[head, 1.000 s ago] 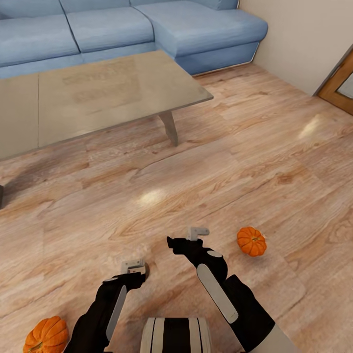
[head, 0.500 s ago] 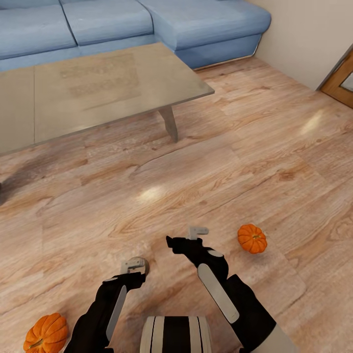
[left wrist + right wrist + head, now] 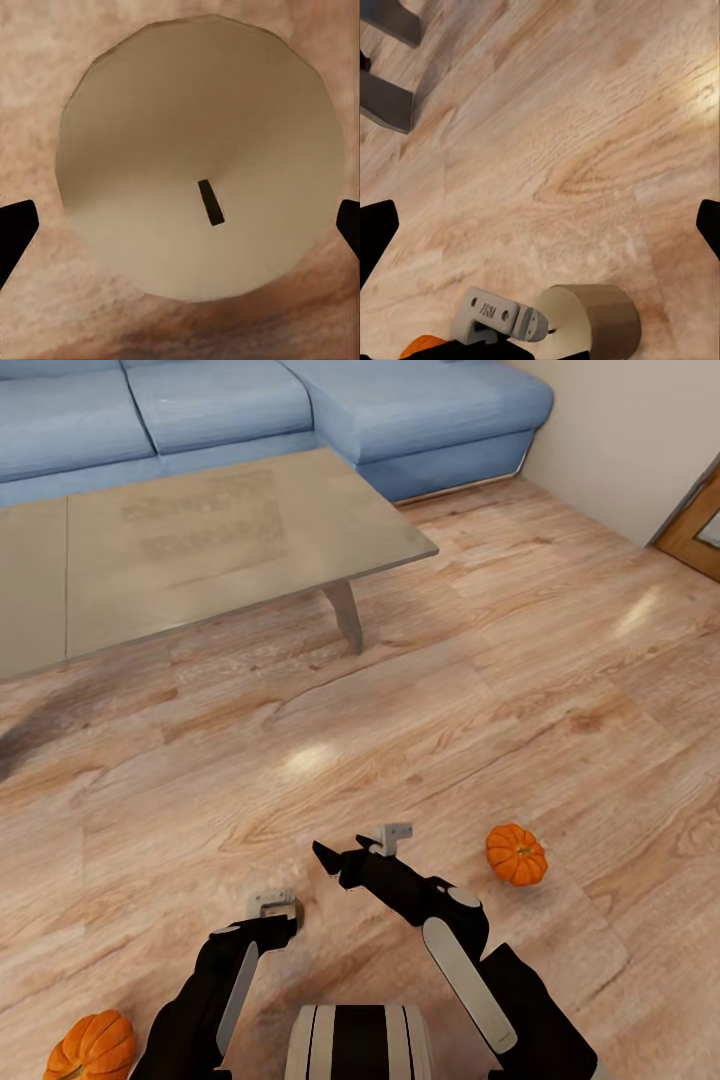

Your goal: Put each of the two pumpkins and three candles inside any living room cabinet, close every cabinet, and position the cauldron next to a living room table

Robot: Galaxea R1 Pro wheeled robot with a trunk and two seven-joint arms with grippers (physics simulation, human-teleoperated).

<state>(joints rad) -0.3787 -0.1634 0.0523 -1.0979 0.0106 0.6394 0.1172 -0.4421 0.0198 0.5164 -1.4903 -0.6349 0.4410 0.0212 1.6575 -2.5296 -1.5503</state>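
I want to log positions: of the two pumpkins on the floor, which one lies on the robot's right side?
The pumpkin lying fully in view on the wooden floor, beside the right gripper. The other pumpkin sits at the head view's lower-left corner, by the left arm, partly cut off.

The right gripper (image 3: 345,852) swings toward the left gripper (image 3: 274,909), its arm now stretched flatter and angled further away from the small pumpkin (image 3: 516,854). The larger pumpkin (image 3: 92,1046) sits slightly lower at the head view's edge as the camera tips.
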